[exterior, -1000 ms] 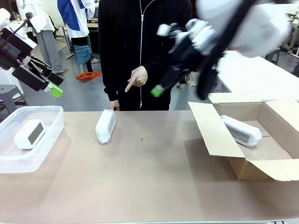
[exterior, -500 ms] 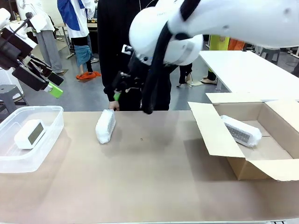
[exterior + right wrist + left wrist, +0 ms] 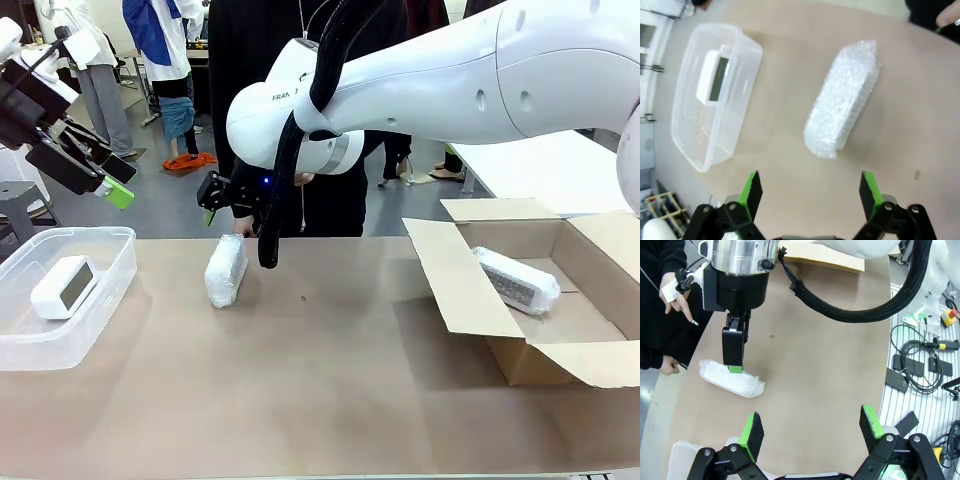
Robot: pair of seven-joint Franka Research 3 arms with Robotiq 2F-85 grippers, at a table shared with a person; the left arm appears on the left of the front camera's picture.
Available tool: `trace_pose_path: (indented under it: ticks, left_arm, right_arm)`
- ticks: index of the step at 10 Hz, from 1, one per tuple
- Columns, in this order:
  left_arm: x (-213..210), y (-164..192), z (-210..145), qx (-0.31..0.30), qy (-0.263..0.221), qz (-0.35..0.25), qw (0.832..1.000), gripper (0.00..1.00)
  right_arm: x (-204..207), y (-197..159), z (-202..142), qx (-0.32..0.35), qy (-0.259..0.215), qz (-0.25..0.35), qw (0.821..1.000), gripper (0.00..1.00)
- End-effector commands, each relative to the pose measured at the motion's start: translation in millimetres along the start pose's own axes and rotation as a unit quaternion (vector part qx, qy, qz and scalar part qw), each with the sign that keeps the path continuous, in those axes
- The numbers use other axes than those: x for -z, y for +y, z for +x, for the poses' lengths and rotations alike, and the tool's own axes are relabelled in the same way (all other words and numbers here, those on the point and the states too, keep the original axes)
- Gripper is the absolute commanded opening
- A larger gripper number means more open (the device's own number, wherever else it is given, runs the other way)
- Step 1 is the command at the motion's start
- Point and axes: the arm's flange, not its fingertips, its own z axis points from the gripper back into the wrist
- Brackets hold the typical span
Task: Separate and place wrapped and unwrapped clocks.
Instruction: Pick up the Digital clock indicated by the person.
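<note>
Above far table edge: right gripper (image 3: 222, 192) hovers over bundle (image 3: 226, 270), jaws wide.
Left gripper (image 3: 110, 180): raised above tub (image 3: 112, 262), jaws wide, empty.

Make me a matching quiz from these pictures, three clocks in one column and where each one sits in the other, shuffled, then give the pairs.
Things:
1. bare white clock
2. wrapped clock under the right claw
3. second wrapped clock

Places:
A. in the cardboard box
B. on the bare table
C. in the clear plastic tub

Pairs: 1-C, 2-B, 3-A
</note>
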Motion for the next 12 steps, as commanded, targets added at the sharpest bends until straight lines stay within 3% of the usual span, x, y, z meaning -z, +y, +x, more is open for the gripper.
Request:
trace_pose_path:
  ticks: [1, 2, 3, 8, 12]
  left_arm:
    - [-1.5, -0.3, 1.5, -0.005, -0.004, -0.004, 1.000, 1.00]
    - [-1.5, -0.3, 1.5, -0.005, -0.004, -0.004, 1.000, 1.00]
    - [-1.5, -0.3, 1.5, -0.005, -0.004, -0.004, 1.000, 1.00]
    - [-1.5, -0.3, 1.5, -0.005, -0.004, -0.004, 1.000, 1.00]
    - [-1.5, -0.3, 1.5, -0.005, -0.004, -0.004, 1.000, 1.00]
  right_arm:
    - [-4.7, -3.8, -9.6, -0.002, 0.021, 0.003, 1.000, 1.00]
    - [0.0, 0.0, 0.0, 0.000, 0.000, 0.000, 1.000, 1.00]
    - [11.3, 9.1, 12.8, 0.059, -0.002, 0.038, 0.998, 1.00]
    - [73.9, 29.1, 31.2, 0.127, 0.024, -0.053, 0.990, 1.00]
    - [100.4, 28.3, 43.9, 0.133, 0.038, -0.125, 0.983, 1.00]
